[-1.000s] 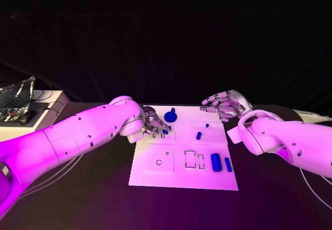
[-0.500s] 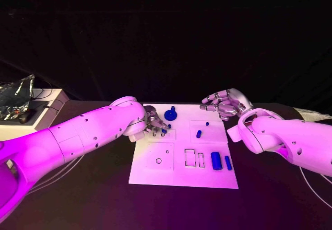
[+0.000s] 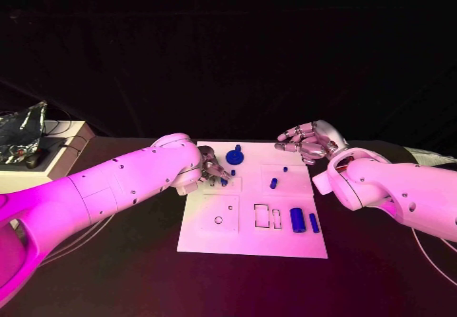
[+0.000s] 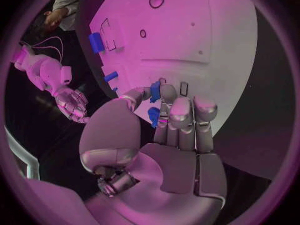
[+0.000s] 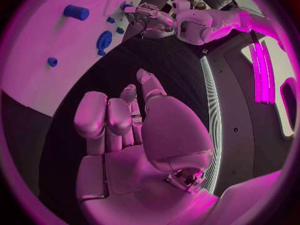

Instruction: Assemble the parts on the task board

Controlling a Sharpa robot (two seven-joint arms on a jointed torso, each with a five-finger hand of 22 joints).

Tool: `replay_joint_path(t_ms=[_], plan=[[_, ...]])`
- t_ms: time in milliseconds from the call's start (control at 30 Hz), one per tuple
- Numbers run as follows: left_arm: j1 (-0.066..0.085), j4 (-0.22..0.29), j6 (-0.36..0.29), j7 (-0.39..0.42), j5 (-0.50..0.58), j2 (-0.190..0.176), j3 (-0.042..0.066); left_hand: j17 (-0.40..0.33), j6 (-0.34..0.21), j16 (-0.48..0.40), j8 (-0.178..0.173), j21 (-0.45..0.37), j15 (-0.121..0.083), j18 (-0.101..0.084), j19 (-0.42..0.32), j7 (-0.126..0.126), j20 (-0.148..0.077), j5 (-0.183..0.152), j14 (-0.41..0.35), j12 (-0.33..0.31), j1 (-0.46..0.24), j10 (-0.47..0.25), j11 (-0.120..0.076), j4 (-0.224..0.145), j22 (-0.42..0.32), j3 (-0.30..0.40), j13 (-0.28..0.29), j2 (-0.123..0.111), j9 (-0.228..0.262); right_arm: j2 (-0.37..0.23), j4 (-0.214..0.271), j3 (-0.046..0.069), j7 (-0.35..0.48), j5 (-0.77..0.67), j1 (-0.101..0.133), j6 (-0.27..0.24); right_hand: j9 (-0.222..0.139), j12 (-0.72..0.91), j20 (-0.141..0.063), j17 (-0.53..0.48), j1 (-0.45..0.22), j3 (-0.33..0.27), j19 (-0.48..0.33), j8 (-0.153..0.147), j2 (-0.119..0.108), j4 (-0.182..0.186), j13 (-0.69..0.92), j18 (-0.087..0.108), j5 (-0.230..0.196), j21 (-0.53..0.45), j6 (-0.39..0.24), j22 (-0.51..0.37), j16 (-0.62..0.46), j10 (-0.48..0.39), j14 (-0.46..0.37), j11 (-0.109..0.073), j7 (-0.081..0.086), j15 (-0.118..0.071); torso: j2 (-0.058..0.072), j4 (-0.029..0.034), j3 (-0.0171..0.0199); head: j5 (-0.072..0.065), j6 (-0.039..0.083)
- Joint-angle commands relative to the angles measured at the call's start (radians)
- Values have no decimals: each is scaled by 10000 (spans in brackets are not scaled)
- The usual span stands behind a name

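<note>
Barely shifting over the past second, my left hand [image 3: 211, 171] is keeping low over the far-left part of the task board [image 3: 252, 247], while my right hand [image 3: 310, 142] is holding still near the board's far-right corner, as I am watching from the head view. Parts already resting on the white plate are staying put: the gear-shaped piece [image 3: 234, 157] near the far edge, two small pegs [image 3: 273, 183] mid-board, and the larger cylinder [image 3: 297, 221] with a slimmer bar [image 3: 314, 224] beside it toward the near right. Off to the left, a pale box [image 3: 59, 153] with cables is sitting on the tabletop [image 3: 114, 277].

From the left wrist view, I am seeing the left hand [image 4: 169, 135] pinching a small blue part [image 4: 154, 92] between thumb and fingertips, right above a rectangular slot [image 4: 184, 88] in the board [image 4: 206, 30]; a second blue piece [image 4: 153, 116] is showing just behind the fingers. I judge this to be the insertion step, with the part not yet seated.

From the right wrist view, the right hand [image 5: 125, 135] is hanging over dark tabletop beside the board [image 5: 56, 30], fingers loosely curled and grasping nothing, seemingly waiting its turn while the left hand [image 5: 147, 15] is working at the far side.
</note>
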Motion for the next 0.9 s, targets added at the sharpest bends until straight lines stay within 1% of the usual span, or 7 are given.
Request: replay_joint_path(t_ms=[33,200,400,567,600,667,900], plan=[[-18,2,135,10,-125,30,-7,-15,0,46,18,-24,-62,-61,77,-44,16,33,-30,41,109,-6,-52,-1953,17,1910,-16,47,945,-1,25,3,96,-22,-5,75,-3,-62,34,6,-95,-5,479,-65,-2,35,10,-45,39,18,36,1324,49,66,51,29,49,50,1,-1,-7,-8,1],[-35,6,150,16,-131,16,-18,-26,-1,45,20,-23,-62,-60,83,-40,17,36,-34,43,123,-14,-49,-1950,30,1908,-24,46,946,-10,34,3,87,-22,-5,79,-3,-62,34,6,-95,-5,479,-65,-2,35,10,-45,39,18,36,1324,49,66,51,29,49,50,5,-1,-7,1,-20],[-48,49,243,40,-147,-43,-26,-36,-4,44,18,-24,-60,-60,87,-37,19,37,-36,45,137,-20,-48,-1945,41,1905,-31,44,945,-20,37,3,76,-22,-5,89,10,-66,36,8,-84,-11,480,-94,6,60,13,-42,35,13,44,1323,53,70,51,30,50,51,-5,10,-5,-16,-74],[-51,61,242,86,-155,-64,-29,-46,-4,50,17,-32,-57,-61,85,-36,20,35,-37,50,157,-21,-46,-1930,56,1893,-46,40,942,-21,34,3,73,-22,-5,94,10,-66,36,8,-84,-11,480,-94,6,60,13,-42,35,13,44,1323,53,70,51,30,50,51,-12,9,-8,2,-71],[-51,61,241,92,-158,-67,-29,-46,-4,50,17,-32,-57,-61,85,-36,20,35,-37,50,157,-21,-46,-1930,56,1893,-46,40,942,-21,33,3,72,-22,-5,94,10,-66,36,8,-84,-11,480,-94,6,60,13,-42,35,13,44,1323,53,70,51,30,50,51,-13,4,-3,14,-73],[-51,59,243,102,-173,-71,-31,-74,-5,39,14,-47,-53,-62,77,-32,25,29,-46,47,176,-34,-40,-1910,64,1885,-65,33,937,-21,32,3,72,-22,-5,95,10,-66,36,8,-84,-11,480,-94,6,60,13,-42,35,13,44,1323,53,70,51,30,50,51,-9,0,-7,20,-72],[-52,43,317,107,-254,-94,-37,-82,-10,41,10,-50,-51,-63,80,-31,29,27,-45,52,191,-33,-41,-1899,77,1878,-74,29,933,-26,30,3,66,-22,-5,98,10,-66,36,8,-84,-11,480,-94,6,60,13,-42,35,13,44,1323,53,70,51,30,50,51,-4,1,1,18,-84]])
